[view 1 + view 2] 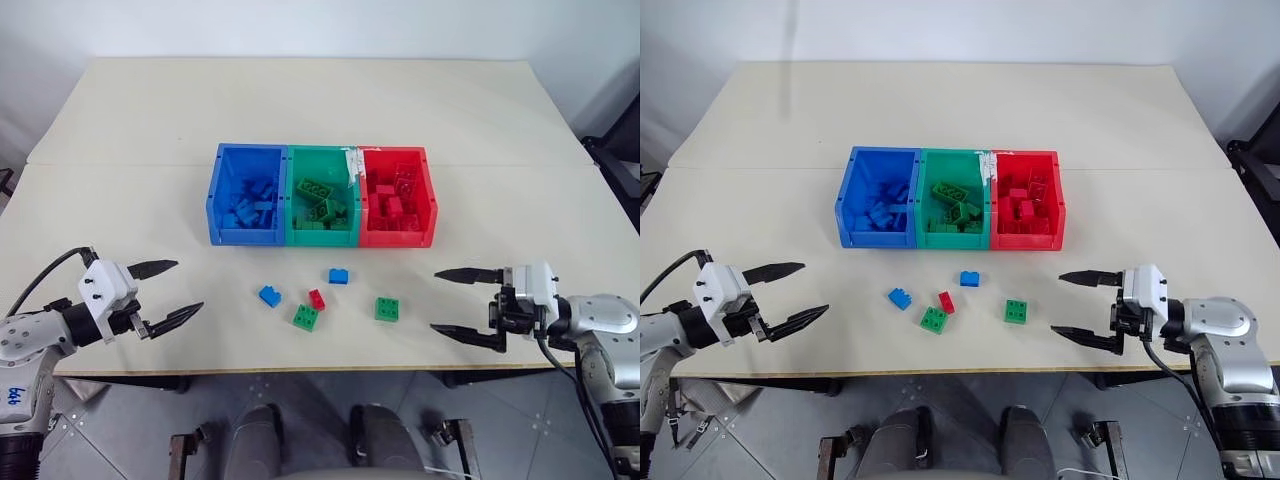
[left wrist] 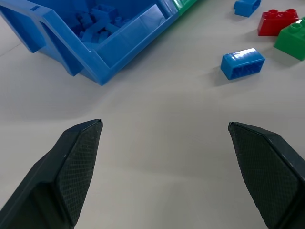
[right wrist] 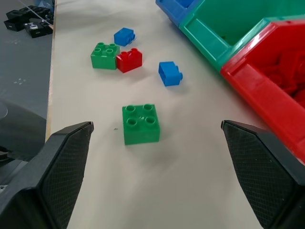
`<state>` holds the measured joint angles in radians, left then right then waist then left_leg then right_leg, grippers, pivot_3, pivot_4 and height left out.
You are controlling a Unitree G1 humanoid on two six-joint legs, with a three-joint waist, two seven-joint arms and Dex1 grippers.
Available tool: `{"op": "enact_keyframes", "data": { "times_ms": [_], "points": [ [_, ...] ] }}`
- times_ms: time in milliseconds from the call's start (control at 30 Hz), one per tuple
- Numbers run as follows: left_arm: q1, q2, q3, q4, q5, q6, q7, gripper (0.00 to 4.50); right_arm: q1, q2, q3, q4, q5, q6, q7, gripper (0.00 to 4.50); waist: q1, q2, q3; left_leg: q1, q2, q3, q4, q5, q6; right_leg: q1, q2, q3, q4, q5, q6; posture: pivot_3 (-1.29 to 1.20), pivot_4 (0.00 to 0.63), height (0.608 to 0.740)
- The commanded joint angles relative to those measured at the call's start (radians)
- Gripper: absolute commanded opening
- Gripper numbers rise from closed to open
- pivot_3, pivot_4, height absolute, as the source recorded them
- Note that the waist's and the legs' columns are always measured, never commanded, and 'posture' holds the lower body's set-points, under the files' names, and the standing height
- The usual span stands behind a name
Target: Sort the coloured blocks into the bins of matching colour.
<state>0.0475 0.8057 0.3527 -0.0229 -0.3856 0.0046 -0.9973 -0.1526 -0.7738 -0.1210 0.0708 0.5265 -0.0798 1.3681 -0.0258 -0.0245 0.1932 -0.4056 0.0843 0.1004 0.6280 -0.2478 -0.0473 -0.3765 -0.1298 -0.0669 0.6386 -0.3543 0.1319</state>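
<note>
three bins (image 1: 321, 239), five loose blocks (image 1: 387, 309) on table

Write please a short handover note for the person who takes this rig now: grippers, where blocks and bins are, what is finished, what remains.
Left gripper: open, empty, low over the table's near left side.
Right gripper: open, empty, near right side.
Blue bin, green bin and red bin stand joined mid-table, each already holding blocks of its colour.
Left to sort, loose in front of the bins: two blue blocks, one red block touching a green block, and another green block nearest the right gripper.
</note>
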Motion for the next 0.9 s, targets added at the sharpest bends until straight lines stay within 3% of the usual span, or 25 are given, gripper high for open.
{"op": "enact_keyframes", "data": {
  "times_ms": [33, 167, 467, 633, 900],
  "points": [
    [0.000, 0.012, 0.021, -0.009, -0.004, -0.016, -0.008, 4.49, 0.005, -0.009, -0.040, -0.030, 0.006, 0.000, -0.012, 4.50, 0.000, 0.000, 0.000, 0.000, 0.000, 0.000, 0.000, 0.000, 0.000, 0.000, 0.000, 0.000, 0.000, 0.000, 0.000, 0.00, 0.150, 0.740],
    [-0.007, -0.008, -0.023, -0.073, -0.030, 0.031, -0.010, 4.49, 0.039, -0.027, -0.088, -0.027, 0.016, -0.001, -0.021, 4.50, 0.002, 0.000, 0.000, 0.000, 0.000, 0.000, 0.000, 0.000, 0.000, 0.000, 0.000, 0.000, 0.000, 0.000, 0.000, 0.00, 0.150, 0.740],
    [-0.145, -0.113, -0.299, -0.291, -0.017, 0.108, -0.009, 4.49, 0.189, -0.103, -0.248, 0.117, -0.025, -0.084, 0.020, 4.50, 0.029, 0.000, 0.000, 0.000, 0.000, 0.001, 0.003, 0.000, 0.000, 0.002, 0.000, 0.000, -0.001, 0.000, 0.001, 0.00, 0.150, 0.740],
    [-0.146, -0.112, -0.338, -0.307, -0.016, 0.115, -0.029, 4.49, 0.151, -0.090, -0.185, 0.101, -0.033, -0.062, 0.041, 4.50, 0.013, 0.000, 0.000, 0.003, 0.001, 0.004, 0.003, 0.000, -0.001, 0.001, 0.001, 0.002, 0.002, 0.000, 0.001, 0.00, 0.150, 0.740],
    [-0.040, -0.074, -0.200, -0.263, -0.047, 0.080, -0.043, 4.49, -0.030, -0.032, 0.065, -0.068, -0.071, 0.169, -0.018, 4.50, 0.000, 0.000, 0.000, 0.003, 0.001, 0.003, 0.004, 0.000, -0.001, 0.001, 0.000, 0.002, 0.003, 0.000, 0.001, 0.00, 0.150, 0.740]
  ]
}}
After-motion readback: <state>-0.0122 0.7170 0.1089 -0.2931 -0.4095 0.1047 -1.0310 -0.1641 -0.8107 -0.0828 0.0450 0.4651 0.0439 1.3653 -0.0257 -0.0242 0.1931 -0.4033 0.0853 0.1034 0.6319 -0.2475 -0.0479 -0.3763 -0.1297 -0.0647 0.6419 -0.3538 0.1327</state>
